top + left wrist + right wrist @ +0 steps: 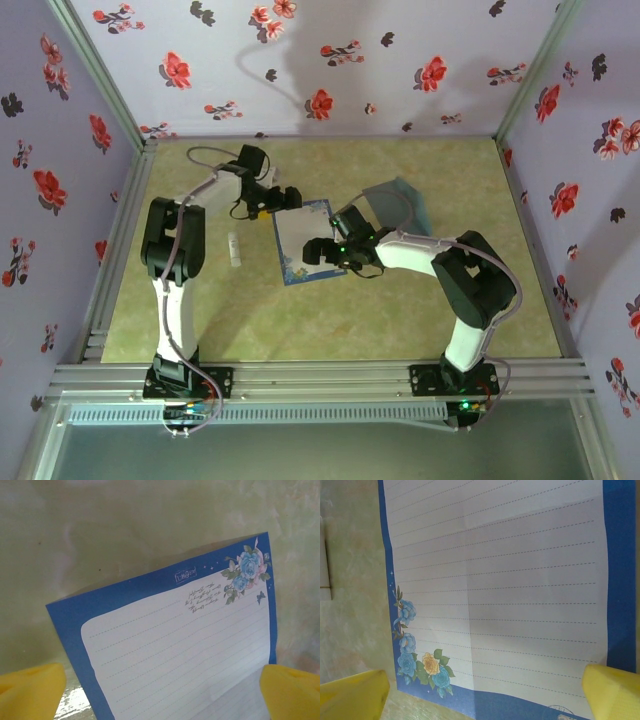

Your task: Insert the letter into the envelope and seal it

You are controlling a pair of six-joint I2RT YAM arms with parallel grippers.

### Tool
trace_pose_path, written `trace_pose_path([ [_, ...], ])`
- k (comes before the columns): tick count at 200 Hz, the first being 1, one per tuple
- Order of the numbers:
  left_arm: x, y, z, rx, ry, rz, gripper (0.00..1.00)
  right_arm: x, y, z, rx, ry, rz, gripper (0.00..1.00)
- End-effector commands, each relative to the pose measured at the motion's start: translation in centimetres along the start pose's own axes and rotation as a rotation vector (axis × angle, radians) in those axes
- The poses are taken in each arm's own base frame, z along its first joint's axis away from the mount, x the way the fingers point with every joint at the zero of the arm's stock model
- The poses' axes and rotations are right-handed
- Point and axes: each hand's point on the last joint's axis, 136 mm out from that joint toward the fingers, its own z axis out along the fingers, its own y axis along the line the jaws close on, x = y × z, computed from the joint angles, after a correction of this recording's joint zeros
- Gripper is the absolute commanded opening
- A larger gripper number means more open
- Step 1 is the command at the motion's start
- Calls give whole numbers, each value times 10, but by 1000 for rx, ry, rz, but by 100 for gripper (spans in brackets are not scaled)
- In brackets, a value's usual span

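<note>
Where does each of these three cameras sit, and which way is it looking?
Top external: fixed above and behind the arms, looking down at the table, letter and envelope; both arms show.
Left wrist: on the left arm, looking at the letter's blue-rose corner; the open left gripper shows as yellow fingertips.
Right wrist: on the right arm, looking at the letter's other flowered corner; the open right gripper shows likewise.
Shared: both wrist views see the same letter.
</note>
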Motion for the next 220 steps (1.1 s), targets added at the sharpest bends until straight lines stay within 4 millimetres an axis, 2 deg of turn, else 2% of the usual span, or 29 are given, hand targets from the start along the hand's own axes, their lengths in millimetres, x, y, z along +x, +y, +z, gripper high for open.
trace_pose_path([
  [1, 3, 8, 5, -34, 18, 13, 100, -4, 0, -6, 23, -14, -20, 99],
  [88, 10, 18, 24, -88, 42, 29, 100, -5, 2, -3, 11, -9, -12, 99],
  [154, 15, 1, 39, 3, 77, 37, 100, -5, 3, 0, 10, 1, -16, 99],
  [220, 15, -23, 40, 130, 88, 52, 100, -8, 6, 2, 5, 5, -28, 99],
])
